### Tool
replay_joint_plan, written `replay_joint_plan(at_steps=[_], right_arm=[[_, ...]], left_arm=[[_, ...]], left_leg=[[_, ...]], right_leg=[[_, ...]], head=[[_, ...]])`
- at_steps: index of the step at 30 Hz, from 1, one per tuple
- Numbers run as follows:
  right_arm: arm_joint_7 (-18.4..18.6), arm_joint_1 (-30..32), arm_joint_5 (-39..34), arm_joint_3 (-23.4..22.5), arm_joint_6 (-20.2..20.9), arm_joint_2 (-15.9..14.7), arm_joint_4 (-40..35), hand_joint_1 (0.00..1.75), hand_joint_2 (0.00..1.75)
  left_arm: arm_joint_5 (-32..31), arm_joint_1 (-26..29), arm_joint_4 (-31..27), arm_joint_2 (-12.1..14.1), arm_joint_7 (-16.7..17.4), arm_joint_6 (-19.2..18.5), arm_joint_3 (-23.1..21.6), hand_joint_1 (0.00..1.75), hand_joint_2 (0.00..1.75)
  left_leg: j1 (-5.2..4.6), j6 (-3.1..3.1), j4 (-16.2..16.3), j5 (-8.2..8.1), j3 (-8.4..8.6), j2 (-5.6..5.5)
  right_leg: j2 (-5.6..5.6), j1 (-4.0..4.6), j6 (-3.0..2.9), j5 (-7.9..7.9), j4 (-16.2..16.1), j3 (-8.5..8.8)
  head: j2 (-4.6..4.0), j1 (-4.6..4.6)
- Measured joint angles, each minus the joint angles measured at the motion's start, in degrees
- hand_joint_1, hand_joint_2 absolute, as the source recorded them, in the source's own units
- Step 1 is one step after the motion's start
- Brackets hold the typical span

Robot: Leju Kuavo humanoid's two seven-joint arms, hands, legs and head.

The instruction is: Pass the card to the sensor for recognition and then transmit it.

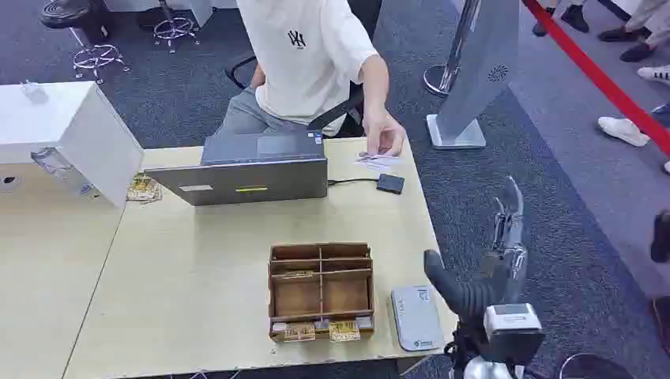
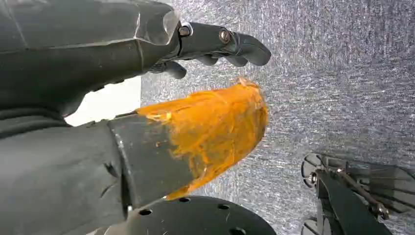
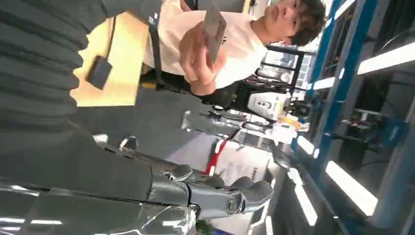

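At the far right corner of the pale wooden table (image 1: 197, 260), a seated person's hand (image 1: 385, 136) rests over a small white card (image 1: 378, 161), just beside a small black square sensor (image 1: 390, 183) wired to a grey laptop (image 1: 253, 167). In the right wrist view that hand holds the card up (image 3: 214, 27). Beyond the table's right edge, the robot's right hand (image 1: 494, 264) is raised, fingers spread apart and holding nothing. Its left hand (image 2: 205, 98), seen from its own wrist camera above grey carpet, has an orange-coated thumb set apart from loosely curled dark fingers (image 2: 244, 46), with nothing between them. Near the front edge stand a brown compartmented wooden box (image 1: 321, 290) and a flat grey device (image 1: 415, 317). Judging from this, the task is barely begun: the robot has yet to take the card, present it to the sensor, and pass it on.
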Motion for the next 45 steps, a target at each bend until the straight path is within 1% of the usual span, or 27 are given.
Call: replay_joint_plan(at_steps=[2, 3, 6, 11, 16, 20, 24, 25, 26, 27, 34, 37, 45], right_arm=[[0.29, -0.74, 3.09, 2.02, -1.47, -0.57, -0.11, 0.00, 1.75], [0.81, -1.33, 6.05, 3.07, -2.85, -0.96, -0.09, 0.00, 1.75], [2.56, -3.55, 11.97, 5.71, -5.84, -2.06, 0.52, 0.00, 1.75], [7.52, -8.88, 22.04, 8.40, -9.36, -4.20, 4.24, 0.00, 1.75], [12.06, -15.21, 29.39, 9.32, -10.06, -6.10, 10.33, 0.00, 1.75], [14.80, -19.81, 35.55, 9.56, -10.38, -7.37, 16.05, 0.00, 1.75], [16.83, -23.68, 39.59, 9.99, -10.43, -8.40, 21.56, 0.00, 1.75], [16.96, -24.45, 40.11, 10.15, -10.43, -8.59, 22.82, 0.68, 1.75], [17.33, -25.14, 40.57, 10.34, -10.43, -8.81, 24.08, 0.68, 1.75], [17.57, -25.61, 41.05, 10.52, -10.43, -8.96, 25.00, 1.75, 1.75], [18.12, -26.94, 42.19, 11.46, -10.67, -9.31, 28.87, 1.75, 1.75], [18.69, -26.89, 42.17, 11.70, -10.97, -9.44, 29.44, 1.75, 1.75], [18.51, -26.24, 41.05, 11.78, -11.13, -9.60, 29.79, 1.75, 1.75]], left_arm=[[-0.28, -0.03, 0.00, 0.00, 0.09, -0.37, -0.26, 0.00, 0.00], [-0.63, -0.05, 0.00, 0.00, 0.28, -0.50, -0.46, 0.00, 0.00], [-1.01, -0.13, 0.00, 0.00, 0.48, -0.94, -1.07, 0.00, 0.00], [-1.79, -0.37, 0.00, 0.02, 0.98, -1.71, -2.60, 0.00, 0.00], [-2.12, -0.62, 0.00, 0.02, 1.57, -2.78, -4.11, 0.00, 0.00], [-2.65, -0.74, 0.00, 0.00, 2.08, -3.43, -5.27, 0.00, 0.00], [-2.84, -0.88, 0.00, -0.02, 2.23, -3.93, -6.38, 0.00, 0.00], [-2.86, -0.88, 0.00, -0.04, 2.30, -3.96, -6.62, 0.00, 0.00], [-2.86, -0.93, 0.00, -0.04, 2.38, -3.96, -6.88, 0.00, 0.00], [-2.88, -0.95, 0.00, -0.07, 2.56, -3.96, -7.17, 0.00, 0.00], [-2.84, -0.97, 0.00, -0.13, 2.80, -3.98, -7.56, 0.00, 0.00], [-2.75, -0.97, 0.00, -0.13, 2.82, -3.96, -7.61, 0.00, 0.00], [-2.56, -0.97, 0.00, -0.22, 2.84, -3.89, -8.09, 0.00, 0.00]], left_leg=[[0.00, 0.00, 0.00, 0.00, 0.00, 0.00], [0.00, 0.00, 0.00, 0.00, 0.00, 0.00], [-0.01, 0.00, 0.00, 0.00, -0.01, 0.00], [-0.01, 0.00, 0.01, 0.00, 0.01, 0.04], [-0.01, -0.01, 0.01, 0.04, 0.02, 0.05], [-0.01, -0.01, 0.01, 0.05, 0.01, 0.03], [-0.01, -0.01, 0.01, 0.05, 0.00, 0.01], [-0.01, -0.01, 0.01, 0.05, 0.00, 0.01], [-0.01, -0.01, 0.01, 0.05, -0.01, 0.01], [-0.01, -0.01, 0.01, 0.05, -0.01, 0.00], [-0.01, -0.01, 0.01, 0.04, -0.02, 0.00], [-0.01, -0.01, 0.01, 0.04, -0.02, 0.00], [-0.01, -0.01, 0.01, 0.04, -0.02, 0.01]], right_leg=[[0.01, 0.00, 0.00, 0.00, 0.00, 0.00], [0.00, 0.00, 0.00, 0.00, 0.00, 0.00], [0.00, -0.01, 0.00, 0.00, 0.00, 0.00], [0.02, -0.01, 0.00, 0.01, 0.00, 0.00], [0.05, 0.00, -0.01, 0.03, 0.01, 0.00], [0.04, 0.00, -0.01, 0.03, 0.01, 0.00], [0.03, 0.00, -0.01, 0.03, 0.01, 0.00], [0.03, 0.00, -0.01, 0.03, 0.01, -0.01], [0.03, 0.00, -0.01, 0.03, 0.01, -0.01], [0.02, 0.00, -0.01, 0.03, 0.01, -0.01], [0.03, 0.00, -0.01, 0.02, 0.01, -0.04], [0.03, 0.00, -0.01, 0.02, 0.01, -0.04], [0.03, 0.00, -0.01, 0.02, 0.01, -0.04]], head=[[0.00, 0.00], [0.00, 0.00], [0.00, 0.00], [0.00, 0.00], [0.00, -0.02], [0.00, -0.02], [0.00, 0.00], [0.00, 0.00], [0.00, 0.00], [0.00, 0.00], [0.00, 0.00], [0.00, 0.00], [0.00, 0.00]])
